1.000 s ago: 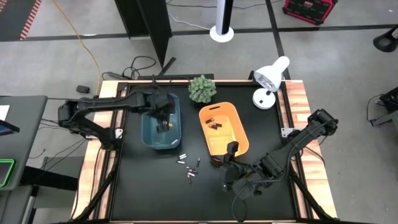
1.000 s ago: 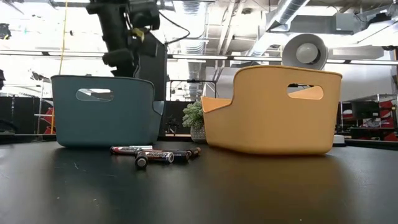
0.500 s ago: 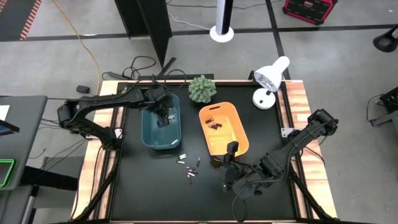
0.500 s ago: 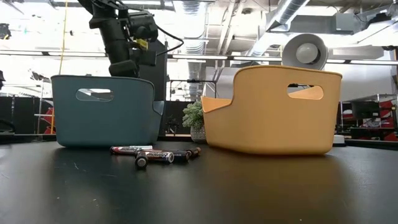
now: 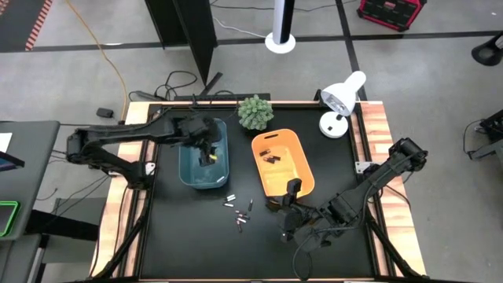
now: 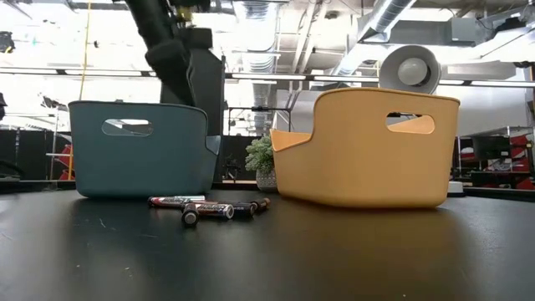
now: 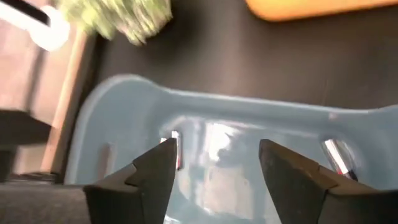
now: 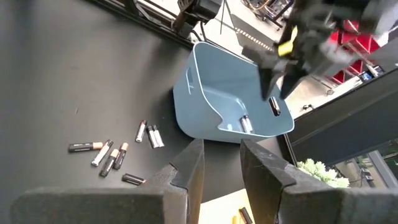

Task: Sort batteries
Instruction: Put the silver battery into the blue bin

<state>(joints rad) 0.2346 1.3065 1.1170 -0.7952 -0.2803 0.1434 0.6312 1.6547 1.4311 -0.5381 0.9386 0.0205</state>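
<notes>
My left gripper (image 5: pixel 208 153) hangs open over the blue bin (image 5: pixel 189 161), with nothing between its fingers (image 7: pixel 217 152). Two silvery batteries (image 7: pixel 176 148) lie on the bin's floor. Several loose batteries (image 5: pixel 240 211) lie on the black table just on the near side of the blue bin; the low view shows these batteries (image 6: pixel 209 206) too. The orange bin (image 5: pixel 295 177) holds a few dark batteries (image 5: pixel 271 157). My right gripper (image 5: pixel 291 189) waits open at the orange bin's near end and holds nothing (image 8: pixel 222 155).
A small green plant (image 5: pixel 255 112) stands at the far edge between the bins. A white desk lamp (image 5: pixel 339 102) is at the far right corner. Bare black table lies along the near edge, left of my right arm.
My left gripper has opened over the blue bin and risen; in the low view it now stands higher above the bin's rim. The right arm and the loose batteries have kept still.
</notes>
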